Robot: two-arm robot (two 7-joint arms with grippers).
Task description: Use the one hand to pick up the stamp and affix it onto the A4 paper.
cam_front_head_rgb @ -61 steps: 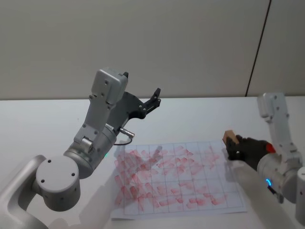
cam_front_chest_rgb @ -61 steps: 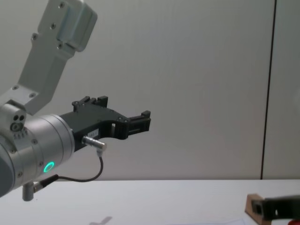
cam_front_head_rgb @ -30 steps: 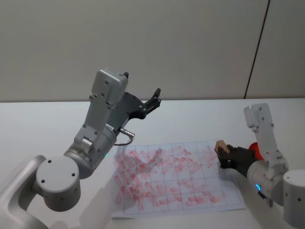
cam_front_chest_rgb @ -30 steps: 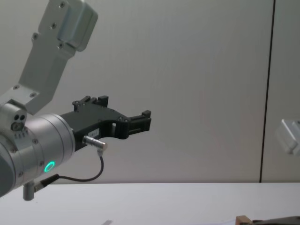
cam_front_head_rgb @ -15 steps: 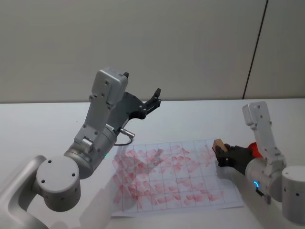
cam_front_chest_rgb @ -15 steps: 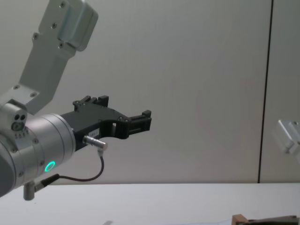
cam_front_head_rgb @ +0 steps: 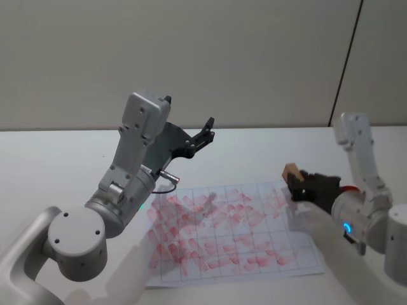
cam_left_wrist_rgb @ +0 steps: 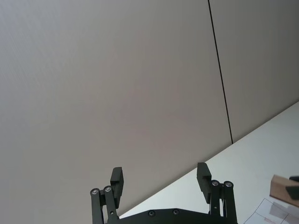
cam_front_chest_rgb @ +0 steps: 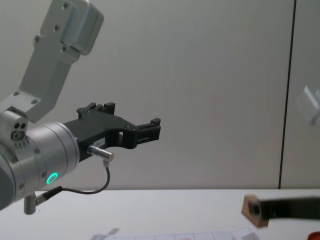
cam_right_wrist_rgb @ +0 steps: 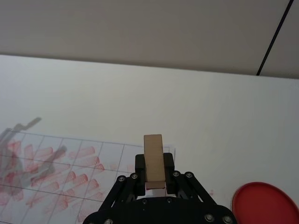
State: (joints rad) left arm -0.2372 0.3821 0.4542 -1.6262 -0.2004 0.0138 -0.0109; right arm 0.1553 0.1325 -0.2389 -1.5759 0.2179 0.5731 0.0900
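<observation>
- We judge the step in hand to be the lift after the stamping: the stamp has just been pressed down and is now being raised off the sheet, to be put back.
- The right gripper (cam_front_head_rgb: 296, 182) is clenched on the stamp (cam_front_head_rgb: 291, 171); in the right wrist view the tan block stands upright between the two black fingers, its top end jutting past them.
- The stamp hangs over the right-hand edge of the A4 paper (cam_front_head_rgb: 254, 271), near the sheet's far right corner; in the chest view it sits clear above the tabletop, so we take it as not touching the paper.
- The paper lies flat on the white table (cam_front_head_rgb: 57, 165); red marks fill most of its ruled boxes, while the boxes nearest the stamp look lighter or bare in the right wrist view, though we cannot be sure of each one.
- A red ink pad (cam_right_wrist_rgb: 261, 203) lies on the table just beside the right gripper, off the paper.
- The left gripper (cam_left_wrist_rgb: 160, 178) is raised well above the table behind the paper's left part, its fingers spread apart with nothing between them; we take that arm as parked.
- The next move, in our judgement, calls for carrying the stamp off to the right, away from the paper, and setting it down by the ink pad; the stamp should stay clear of the sheet on the way, so the thin paper neither drags nor smears.
</observation>
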